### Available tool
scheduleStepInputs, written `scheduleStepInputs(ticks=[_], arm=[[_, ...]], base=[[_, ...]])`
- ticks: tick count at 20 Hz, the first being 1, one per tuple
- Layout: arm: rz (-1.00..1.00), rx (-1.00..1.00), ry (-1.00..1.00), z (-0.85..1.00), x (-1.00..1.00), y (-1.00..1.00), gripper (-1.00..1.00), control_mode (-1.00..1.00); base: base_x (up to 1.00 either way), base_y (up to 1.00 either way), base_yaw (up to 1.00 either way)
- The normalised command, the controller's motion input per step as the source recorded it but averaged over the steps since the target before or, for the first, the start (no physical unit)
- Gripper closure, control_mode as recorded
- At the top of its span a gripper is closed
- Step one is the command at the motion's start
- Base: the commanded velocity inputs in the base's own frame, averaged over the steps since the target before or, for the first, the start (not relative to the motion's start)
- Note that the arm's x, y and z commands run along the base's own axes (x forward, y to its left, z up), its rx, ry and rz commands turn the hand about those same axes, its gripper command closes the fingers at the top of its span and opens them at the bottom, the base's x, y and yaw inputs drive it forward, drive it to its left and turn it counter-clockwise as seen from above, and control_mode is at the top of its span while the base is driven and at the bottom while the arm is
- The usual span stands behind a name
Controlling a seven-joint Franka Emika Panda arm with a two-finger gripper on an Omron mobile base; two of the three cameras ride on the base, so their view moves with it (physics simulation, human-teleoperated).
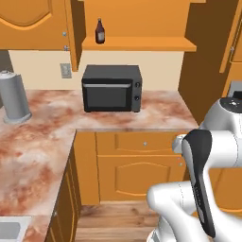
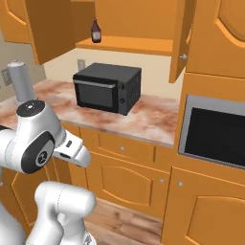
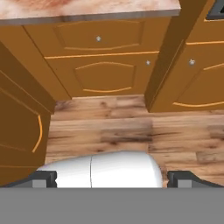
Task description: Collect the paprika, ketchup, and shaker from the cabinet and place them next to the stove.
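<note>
The ketchup, a slim dark bottle with a narrow neck, stands alone at the left end of the open cabinet's inner shelf. The cabinet doors are swung wide. The paprika, the shaker and the stove are out of view. My gripper is open with nothing between its fingertips. It hangs low in front of the base cabinets, well below the shelf, and faces the wooden floor.
A black toaster oven sits on the marble counter under the shelf. A tall grey paper towel roll stands at the counter's left. A built-in oven fills the right wall. A sink corner lies near left.
</note>
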Motion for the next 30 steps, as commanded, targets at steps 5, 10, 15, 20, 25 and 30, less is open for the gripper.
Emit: scheduleStepInputs(ticks=[5, 10, 15, 20, 25, 30], arm=[[0.00, 0.00, 0.00, 0.00, 0.00, 0.00, -1.00, 1.00], [0.00, 0.00, 0.00, 0.00, 0.00, 0.00, -1.00, 1.00], [0.00, 0.00, 0.00, 0.00, 0.00, 0.00, -1.00, 1.00], [0.00, 0.00, 0.00, 0.00, 0.00, 0.00, -1.00, 1.00], [0.00, 0.00, 0.00, 0.00, 0.00, 0.00, -1.00, 1.00], [0.00, 0.00, 0.00, 0.00, 0.00, 0.00, -1.00, 1.00]], base=[[0.66, 0.25, -0.13], [0.58, 0.23, -0.12], [0.65, 0.25, -0.05], [0.61, 0.34, 0.00], [0.59, 0.31, 0.00], [0.62, 0.23, 0.00]])
